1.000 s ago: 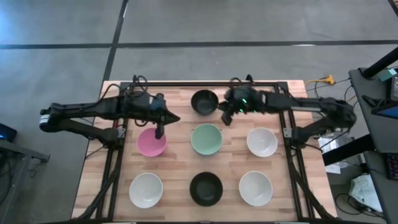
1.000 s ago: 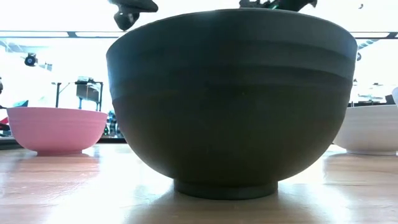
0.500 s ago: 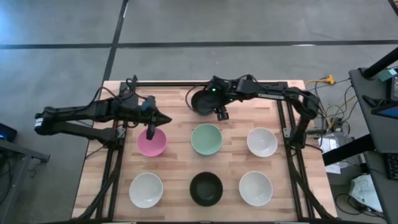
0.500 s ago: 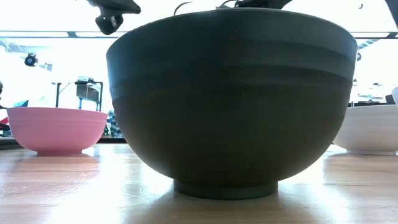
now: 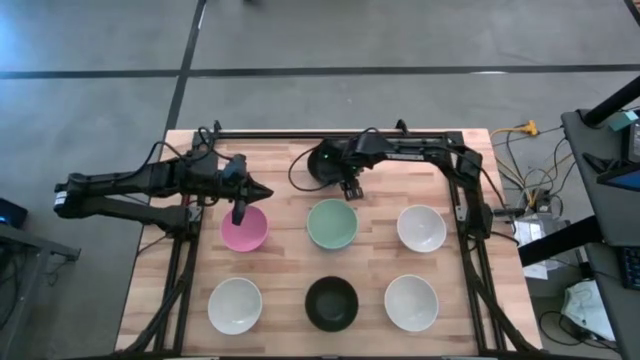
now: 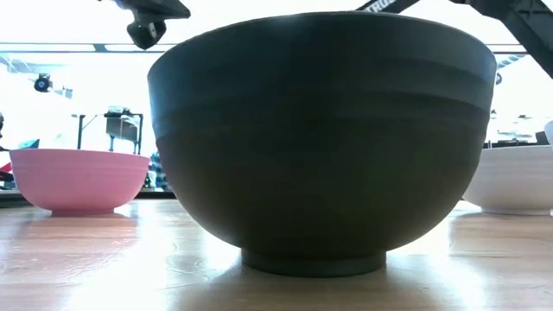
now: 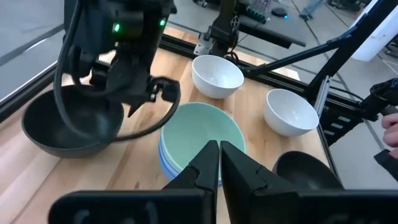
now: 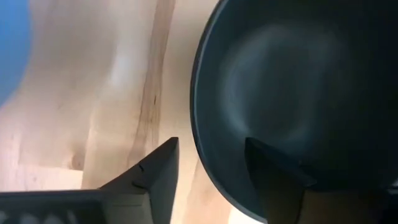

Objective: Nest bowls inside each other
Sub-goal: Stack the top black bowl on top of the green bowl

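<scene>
right gripper [image 5: 349,186] open, straddling rim of black bowl [image 5: 326,163] at table's 12 o'clock | left gripper [image 5: 240,213] fingers pinched together, empty, over pink bowl [image 5: 243,230] | risk, as I read it: shallow rim bite, bowl tips or slips on lift, clips mint bowl [image 5: 332,224]

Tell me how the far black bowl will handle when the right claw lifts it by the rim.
The far black bowl looks rigid, so it should lift whole. Its smooth wall may slip between the right claw fingers, which straddle the rim. Held at one edge, it probably tilts.
</scene>
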Available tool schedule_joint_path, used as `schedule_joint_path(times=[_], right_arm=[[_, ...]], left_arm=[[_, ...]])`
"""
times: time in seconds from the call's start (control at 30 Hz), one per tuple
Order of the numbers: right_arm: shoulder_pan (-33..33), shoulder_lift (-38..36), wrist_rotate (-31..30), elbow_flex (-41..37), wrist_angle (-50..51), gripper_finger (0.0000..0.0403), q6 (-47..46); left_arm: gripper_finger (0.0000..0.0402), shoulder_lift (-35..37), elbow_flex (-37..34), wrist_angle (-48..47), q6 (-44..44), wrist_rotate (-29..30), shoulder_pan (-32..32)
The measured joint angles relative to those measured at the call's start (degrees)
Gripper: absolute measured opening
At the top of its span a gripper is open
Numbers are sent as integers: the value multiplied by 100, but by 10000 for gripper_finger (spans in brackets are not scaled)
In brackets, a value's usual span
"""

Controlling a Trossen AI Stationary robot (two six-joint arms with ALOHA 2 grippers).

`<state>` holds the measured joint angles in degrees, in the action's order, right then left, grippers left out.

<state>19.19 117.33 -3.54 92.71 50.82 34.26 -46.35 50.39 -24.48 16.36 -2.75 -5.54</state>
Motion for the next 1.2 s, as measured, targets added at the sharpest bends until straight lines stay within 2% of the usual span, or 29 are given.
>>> schedule_joint_path(times=[0.1, 0.3, 0.47, 0.63, 0.7, 0.83, 0.9, 1.07, 1.2], right_arm=[[7, 95, -14, 54, 153, 134, -220], [7, -137, -11, 74, 195, 22, -515], [12, -577, -16, 67, 353, 12, -598], [16, -1275, 143, 67, 653, 10, -1187], [16, -1618, 516, 39, 756, 10, -1558], [-58, -2325, 1992, -152, 592, 10, -2572], [-228, -2614, 2371, -267, 342, 10, -3038], [-922, -2936, 2148, -541, -292, 10, -3525], [-1518, -2755, 1325, -519, -231, 9, -3624]], left_arm=[[1, -19, -4, 18, 0, 1, 0], [1, -69, -15, 11, -7, -1, 0], [1, -177, -15, 236, -19, -1, 0], [1, -288, 5, 431, -19, -1, 0], [1, -311, 16, 458, -17, -1, 0], [1, -302, 1, 474, -20, -1, 0], [1, -294, -6, 473, -20, -1, 0], [1, -262, 10, 473, -19, 1, 0], [1, -192, 26, 473, -14, -1, 0]])
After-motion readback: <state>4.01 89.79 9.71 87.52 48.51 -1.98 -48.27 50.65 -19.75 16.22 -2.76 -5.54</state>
